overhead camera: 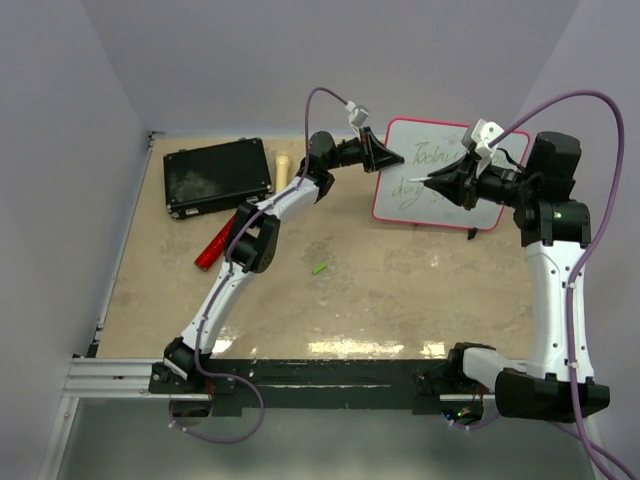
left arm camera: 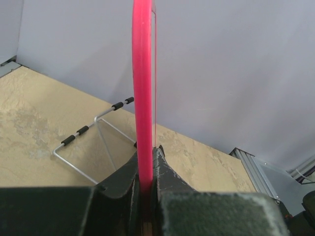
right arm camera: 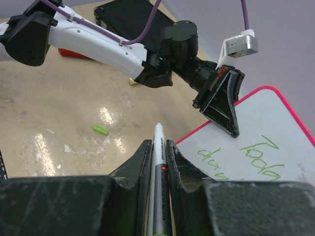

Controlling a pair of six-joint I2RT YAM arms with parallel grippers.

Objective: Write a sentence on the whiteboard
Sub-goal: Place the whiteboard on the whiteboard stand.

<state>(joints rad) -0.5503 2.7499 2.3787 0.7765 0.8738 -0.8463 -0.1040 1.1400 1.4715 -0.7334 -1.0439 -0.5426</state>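
The whiteboard (overhead camera: 420, 165) with its red-pink rim stands tilted at the back right of the table. Green cursive words (overhead camera: 432, 155) in two lines show on it, also in the right wrist view (right arm camera: 263, 150). My left gripper (overhead camera: 390, 157) is shut on the board's left edge; in the left wrist view the pink rim (left arm camera: 142, 98) runs up between the jaws (left arm camera: 146, 162). My right gripper (overhead camera: 440, 180) is shut on a white and grey marker (right arm camera: 158, 162), tip uncapped, held just in front of the board's lower left part.
A black case (overhead camera: 217, 176) lies at the back left, with a red object (overhead camera: 216, 243) and a beige cylinder (overhead camera: 283, 168) beside it. A small green cap (overhead camera: 319, 268) lies mid-table. A wire stand (left arm camera: 91, 142) sits behind the board.
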